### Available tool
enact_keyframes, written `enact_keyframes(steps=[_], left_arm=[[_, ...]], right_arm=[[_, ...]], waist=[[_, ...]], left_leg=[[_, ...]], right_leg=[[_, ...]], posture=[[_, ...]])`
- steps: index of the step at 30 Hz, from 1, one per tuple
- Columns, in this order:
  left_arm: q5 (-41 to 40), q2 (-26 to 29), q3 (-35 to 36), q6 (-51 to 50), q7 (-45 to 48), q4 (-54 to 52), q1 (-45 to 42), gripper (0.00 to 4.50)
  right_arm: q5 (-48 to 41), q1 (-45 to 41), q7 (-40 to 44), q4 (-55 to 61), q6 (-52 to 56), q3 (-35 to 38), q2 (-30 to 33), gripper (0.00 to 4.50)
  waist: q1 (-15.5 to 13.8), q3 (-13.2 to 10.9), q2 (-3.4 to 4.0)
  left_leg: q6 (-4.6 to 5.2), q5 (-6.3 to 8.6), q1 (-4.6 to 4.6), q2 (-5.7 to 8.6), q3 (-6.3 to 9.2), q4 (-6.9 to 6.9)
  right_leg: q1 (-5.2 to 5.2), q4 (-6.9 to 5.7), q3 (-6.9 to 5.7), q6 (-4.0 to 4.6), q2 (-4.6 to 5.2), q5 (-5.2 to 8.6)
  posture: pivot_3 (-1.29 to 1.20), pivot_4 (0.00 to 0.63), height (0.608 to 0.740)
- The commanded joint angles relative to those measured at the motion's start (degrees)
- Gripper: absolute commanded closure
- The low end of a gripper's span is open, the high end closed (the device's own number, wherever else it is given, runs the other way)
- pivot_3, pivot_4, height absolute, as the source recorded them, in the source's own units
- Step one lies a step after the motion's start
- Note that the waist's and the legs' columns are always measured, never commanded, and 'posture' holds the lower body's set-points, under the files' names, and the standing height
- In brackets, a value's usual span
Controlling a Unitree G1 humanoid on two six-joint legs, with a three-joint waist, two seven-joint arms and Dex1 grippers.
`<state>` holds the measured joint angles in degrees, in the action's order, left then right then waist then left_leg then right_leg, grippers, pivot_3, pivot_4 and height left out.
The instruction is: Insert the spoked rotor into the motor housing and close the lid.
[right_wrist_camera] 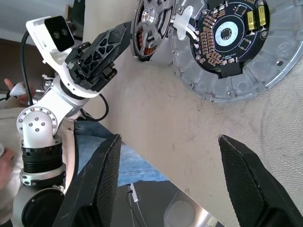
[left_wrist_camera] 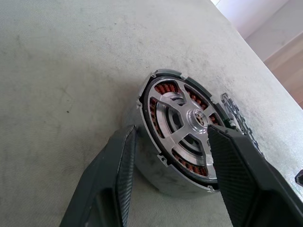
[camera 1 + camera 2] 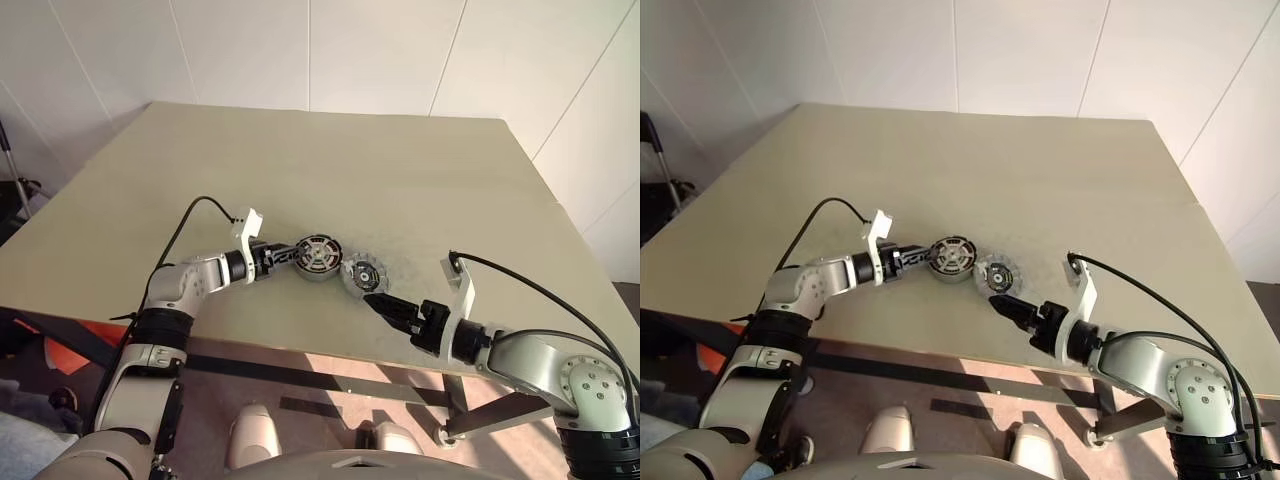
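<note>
The motor housing [image 3: 318, 257] sits flat near the table's front middle, open face up. The spoked rotor [image 2: 182, 124] sits inside it, a silver spoked middle in a black rim with copper windings showing through. My left gripper [image 3: 290, 256] comes in from the left and is part open at the housing, one finger [image 2: 116, 175] at its wall and the other across its face. The lid [image 3: 363, 274], a grey disc with a dark circuit centre [image 1: 227, 35], sits tilted just right of the housing. My right gripper [image 3: 385, 307] hangs open and empty in front of the lid, apart from it.
The beige table [image 3: 400, 180] stretches far behind the parts to the white walls. Its front edge [image 3: 300, 350] runs just under my right gripper. A person's hand [image 1: 8, 87] and blue trousers [image 1: 102, 163] show beyond that edge.
</note>
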<state>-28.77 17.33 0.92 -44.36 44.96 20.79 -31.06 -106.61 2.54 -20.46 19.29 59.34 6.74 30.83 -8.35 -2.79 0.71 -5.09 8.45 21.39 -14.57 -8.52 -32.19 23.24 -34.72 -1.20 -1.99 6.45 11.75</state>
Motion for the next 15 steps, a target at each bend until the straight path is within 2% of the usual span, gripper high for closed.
enact_keyframes(steps=[1, 15], left_arm=[[-0.2, 1.1, 0.8, -0.4, 0.4, -2.8, -0.3, 1.97], [-1.1, 3.7, 3.5, -2.7, -1.4, -7.6, 2.3, 1.97]], right_arm=[[2.3, -3.1, 2.1, -2.1, -2.0, -2.1, -0.9, 0.84], [12.2, -9.1, 7.7, -11.1, -1.2, -4.3, -5.0, 0.84]], waist=[[0.1, 0.0, 0.00], [1.3, 0.0, -0.05]], left_leg=[[0.05, 0.03, 0.01, 0.00, 0.00, -0.03], [0.06, 0.04, 0.10, 0.00, 0.04, -0.09]], right_leg=[[0.00, 0.00, 0.00, -0.01, 0.00, -0.01], [0.02, -0.04, -0.02, -0.01, 0.01, -0.03]], posture=[[0.00, 0.000, 0.740], [0.00, 0.000, 0.740]])
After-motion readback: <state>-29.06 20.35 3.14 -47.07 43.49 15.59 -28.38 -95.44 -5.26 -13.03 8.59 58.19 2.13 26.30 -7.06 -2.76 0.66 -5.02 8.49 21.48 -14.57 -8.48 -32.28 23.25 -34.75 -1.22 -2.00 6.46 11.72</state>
